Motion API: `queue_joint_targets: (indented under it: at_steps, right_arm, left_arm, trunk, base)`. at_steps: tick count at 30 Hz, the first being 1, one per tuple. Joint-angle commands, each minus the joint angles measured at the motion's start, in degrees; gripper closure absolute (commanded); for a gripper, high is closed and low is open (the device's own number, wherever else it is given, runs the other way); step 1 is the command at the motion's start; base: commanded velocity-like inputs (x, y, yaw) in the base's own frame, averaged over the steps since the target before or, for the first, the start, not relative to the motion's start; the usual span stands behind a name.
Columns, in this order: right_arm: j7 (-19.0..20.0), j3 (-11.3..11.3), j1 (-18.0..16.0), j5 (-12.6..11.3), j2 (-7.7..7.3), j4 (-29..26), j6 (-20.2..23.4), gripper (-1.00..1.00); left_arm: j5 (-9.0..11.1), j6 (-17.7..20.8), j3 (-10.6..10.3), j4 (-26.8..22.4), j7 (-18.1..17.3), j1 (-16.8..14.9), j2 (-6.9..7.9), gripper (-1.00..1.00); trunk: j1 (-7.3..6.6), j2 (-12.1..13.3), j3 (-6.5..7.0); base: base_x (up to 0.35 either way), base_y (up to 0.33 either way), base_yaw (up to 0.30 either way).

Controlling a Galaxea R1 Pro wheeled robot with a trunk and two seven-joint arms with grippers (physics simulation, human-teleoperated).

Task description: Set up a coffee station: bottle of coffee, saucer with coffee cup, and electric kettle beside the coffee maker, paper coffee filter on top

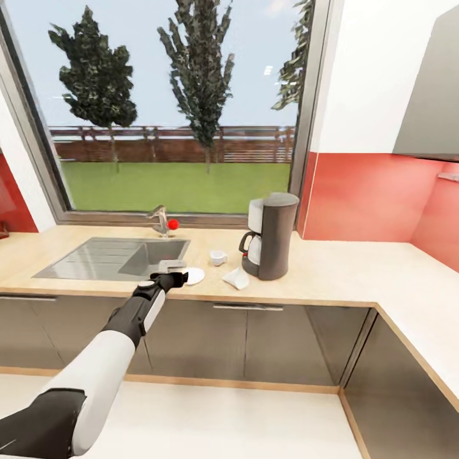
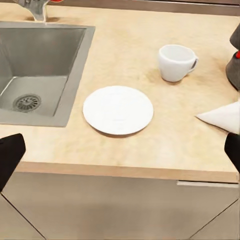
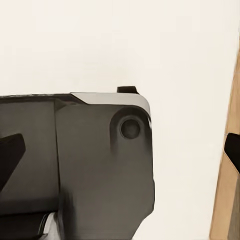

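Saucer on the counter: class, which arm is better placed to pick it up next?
Probably the left. Its end effector is open, hovering right beside the saucer, fingertips flanking it in the wrist view.

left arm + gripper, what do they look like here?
Left arm: glossy white shell segments split by black joint sections, tapering to a black wrist. Left gripper: black body with a grey fingertip; its dark fingertips show at the wrist view's edges. No cables or markings visible.
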Motion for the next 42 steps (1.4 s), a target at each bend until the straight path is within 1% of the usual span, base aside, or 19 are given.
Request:
queue_joint_targets:
  at_steps: [1, 12, 15, 16, 19, 28, 30, 33, 36, 42]
  right_arm:
    - [-0.2, 0.0, 0.0, 0.1, 0.02, -0.1, 0.4, -1.00]
    - [0.1, 0.1, 0.0, 0.1, 0.13, 0.0, 0.4, -1.00]
    - [2.1, 0.1, 0.0, 0.1, 0.38, 0.0, 0.4, -1.00]
    - [4.6, 0.1, 0.0, 0.1, 0.48, 0.0, 0.4, -1.00]
    - [6.8, 0.2, 0.0, 0.3, 0.51, 0.0, 0.5, -1.00]
    - [7.5, 0.1, 0.0, 0.3, 0.43, 0.0, 0.5, -1.00]
    - [6.8, 0.1, -0.3, 0.4, -0.12, 0.4, -0.2, -1.00]
    - [6.8, 0.1, -0.3, 0.4, 0.08, 0.3, -1.2, -1.00]
    - [6.9, 0.1, -0.3, 0.4, 0.63, 0.0, -1.2, -1.00]
    - [7.0, 0.3, -0.3, 0.3, 0.64, -0.1, -2.6, -1.00]
  left_arm:
    - [0.2, 0.3, -0.1, -0.1, 0.2, 0.1, 0.01, -1.00]
    - [0.2, 0.3, 0.0, 0.4, 0.2, 0.2, 0.10, -1.00]
    - [0.2, 0.2, 0.0, 0.7, 0.3, 0.3, 0.10, -1.00]
    - [0.2, 0.2, 0.0, 0.7, 0.6, 0.3, 0.10, -1.00]
    - [0.2, 0.2, 0.0, 0.8, 1.2, 0.3, 0.15, -1.00]
    - [0.6, 0.2, 0.0, 0.9, 2.2, 4.2, 0.19, -1.00]
    - [1.0, -0.5, -0.1, 1.5, 1.9, 4.8, 0.16, -1.00]
    - [0.9, -0.7, -0.1, 2.4, 2.0, 5.8, 0.20, -1.00]
    - [0.8, 0.3, 0.2, 1.7, 2.1, 6.8, 0.31, -1.00]
    - [1.0, 1.2, 0.6, -0.1, 2.1, 8.7, 0.36, -1.00]
  trunk:
    - [0.07, -0.1, -0.13]
    - [0.07, -0.1, -0.13]
    - [0.07, -0.1, -0.13]
    - [0.07, -0.1, -0.13]
    - [0.07, -0.1, -0.13]
    - [0.07, -0.1, -0.13]
    - [0.07, -0.1, -0.14]
    - [0.07, -0.1, -0.14]
    - [0.07, -0.1, -0.14]
    - [0.07, -0.1, -0.14]
  base:
    - [0.278, -0.166, -0.084]
    - [0.280, -0.163, -0.219]
    - [0.258, -0.126, -0.085]
    - [0.226, -0.084, -0.025]
    - [0.160, -0.033, -0.010]
    - [0.020, -0.003, -0.001]
    - [0.000, 0.000, 0.000]
    - [0.000, 0.000, 0.000]
    - [0.000, 0.000, 0.000]
    - [0.000, 0.000, -0.002]
